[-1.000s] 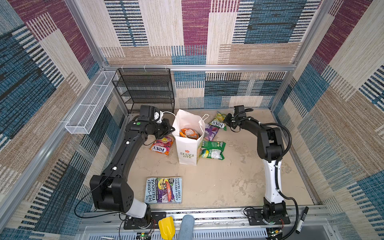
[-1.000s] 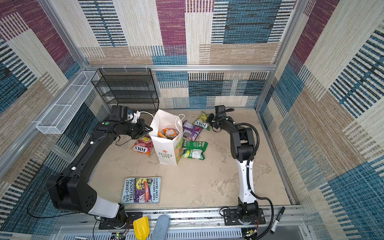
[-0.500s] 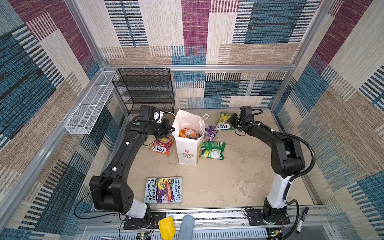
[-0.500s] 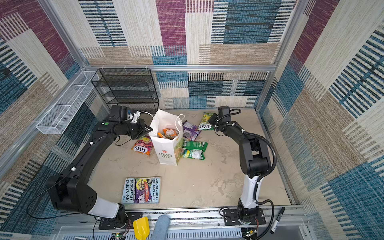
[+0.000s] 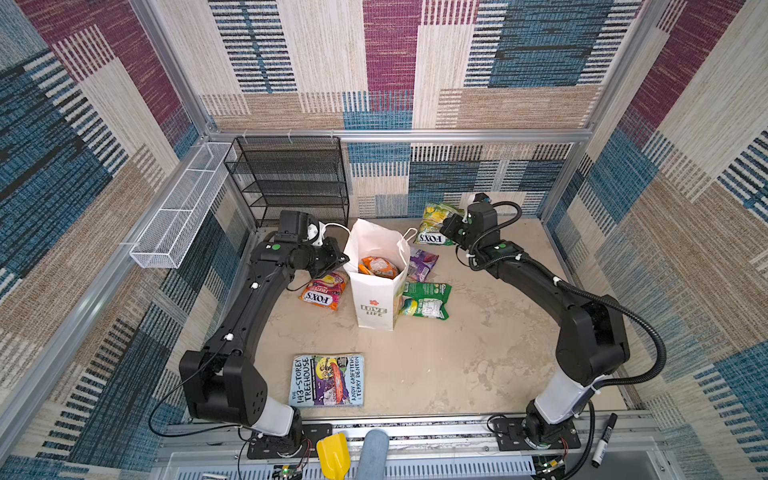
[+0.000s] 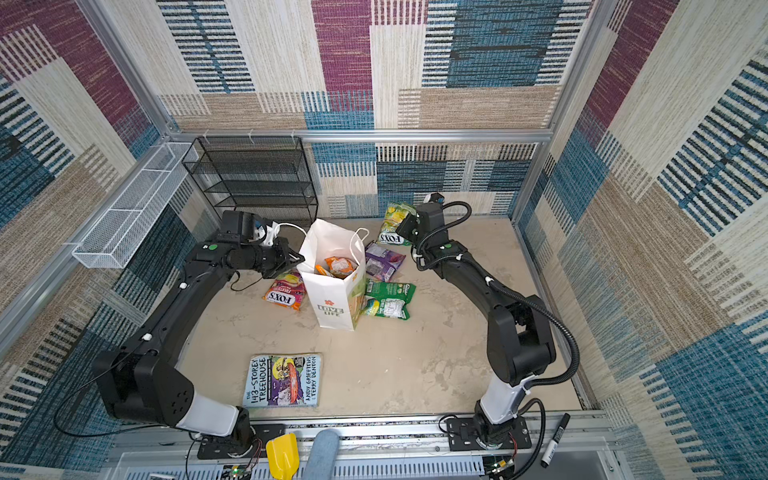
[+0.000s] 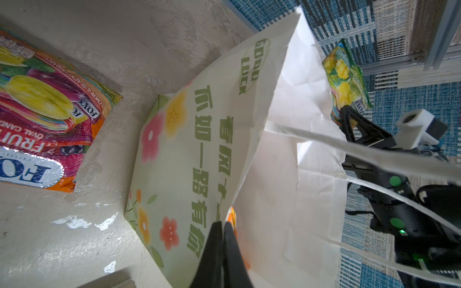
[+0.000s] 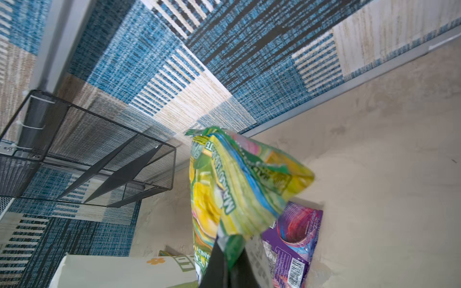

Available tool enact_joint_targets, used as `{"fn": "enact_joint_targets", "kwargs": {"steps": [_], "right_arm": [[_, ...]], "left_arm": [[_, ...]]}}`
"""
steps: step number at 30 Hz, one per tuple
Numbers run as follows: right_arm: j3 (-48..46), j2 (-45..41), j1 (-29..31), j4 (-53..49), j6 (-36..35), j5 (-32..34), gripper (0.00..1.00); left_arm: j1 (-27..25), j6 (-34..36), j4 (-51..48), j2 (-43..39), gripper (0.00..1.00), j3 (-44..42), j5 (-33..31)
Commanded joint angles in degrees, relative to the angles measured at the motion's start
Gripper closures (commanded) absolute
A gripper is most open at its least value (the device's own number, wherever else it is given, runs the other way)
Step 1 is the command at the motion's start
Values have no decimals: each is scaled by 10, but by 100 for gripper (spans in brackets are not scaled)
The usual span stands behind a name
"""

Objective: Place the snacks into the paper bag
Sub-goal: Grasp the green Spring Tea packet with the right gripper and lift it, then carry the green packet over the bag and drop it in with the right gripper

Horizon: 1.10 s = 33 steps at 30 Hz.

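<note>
- The right gripper (image 5: 448,227) is clamping one end of a yellow-green packet (image 5: 435,224), lifted clear of the floor near the back wall, its long side running away from the jaws.
- The left gripper (image 5: 341,261) is pinching the rim of the bag (image 5: 376,303), propping the mouth open.
- The mouth is lying just beside the packet, towards the left arm; the right arm, being nearer, is probably facing only a short carry over the rim.

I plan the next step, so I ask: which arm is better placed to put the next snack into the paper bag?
Right. The right claw grips the yellow-green packet, lifted beside the paper bag; the left claw pinches the bag's rim.
</note>
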Motion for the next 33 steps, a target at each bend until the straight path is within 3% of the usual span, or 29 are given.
{"fn": "enact_joint_targets", "kwargs": {"steps": [1,8,17,24,33], "right_arm": [[3,-21,25,56,-31,56,100],[19,-33,78,72,-74,96,100],[-8,-125,143,153,-142,147,100],[-14,-170,215,195,-194,148,99],[32,-139,260,124,-184,153,97]], "left_arm": [[1,-5,-4,2,100,1,0],[1,-2,-7,0,100,1,-9],[1,-2,-6,-4,100,2,-9],[1,1,-7,-8,100,4,-11],[1,1,-7,-8,100,4,-9]]}}
